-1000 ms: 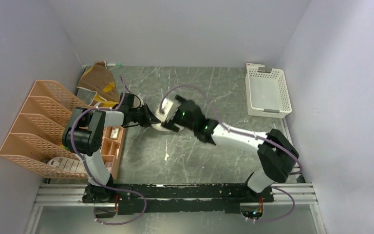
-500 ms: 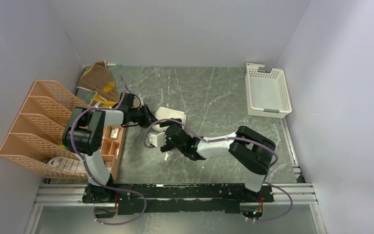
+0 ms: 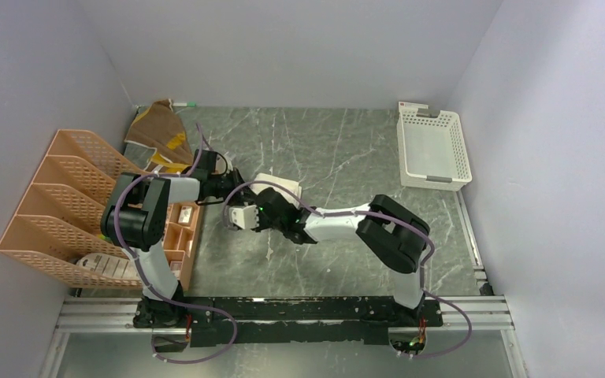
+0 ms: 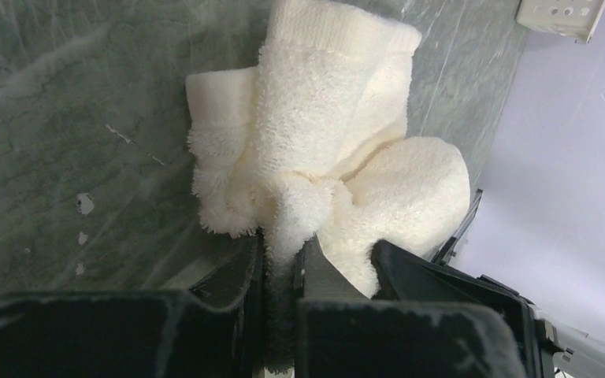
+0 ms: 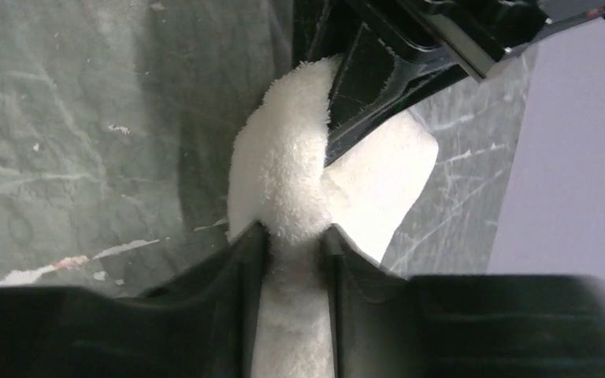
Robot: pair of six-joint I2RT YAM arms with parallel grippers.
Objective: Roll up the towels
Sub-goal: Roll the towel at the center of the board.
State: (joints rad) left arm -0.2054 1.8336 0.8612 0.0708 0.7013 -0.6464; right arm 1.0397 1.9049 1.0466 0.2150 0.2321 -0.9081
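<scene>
The left tool point(image 4: 282, 253) is nearly closed, its two dark fingers pinching a gathered neck of the cream-white towel point(image 4: 323, 150). The right tool point(image 5: 293, 253) is still closing on another fold of the same cloth, and each wrist view shows the other tool's black body just beside the pinched pile. In the top view the two tools meet left of centre on the green marbled counter point(image 3: 339, 150), and the towel lies there between and just right of them. It is bunched rather than flat. From the left wrist its long axis runs from the fingers at the bottom up towards the top of the frame, with a hemmed end farthest away and a rounded lobe bulging to the right. A white slotted basket point(image 3: 429, 115) stands at the upper right of the counter, well apart from the tools, with only its own white floor showing. An orange mesh file rack point(image 3: 55, 197) fills the left side, and a pale, roundish thing sits in its nearest slot, too small to identify. The brown towel with mustard patches point(image 3: 160, 126) lies crumpled at the upper left, touching the rack's far end.
</scene>
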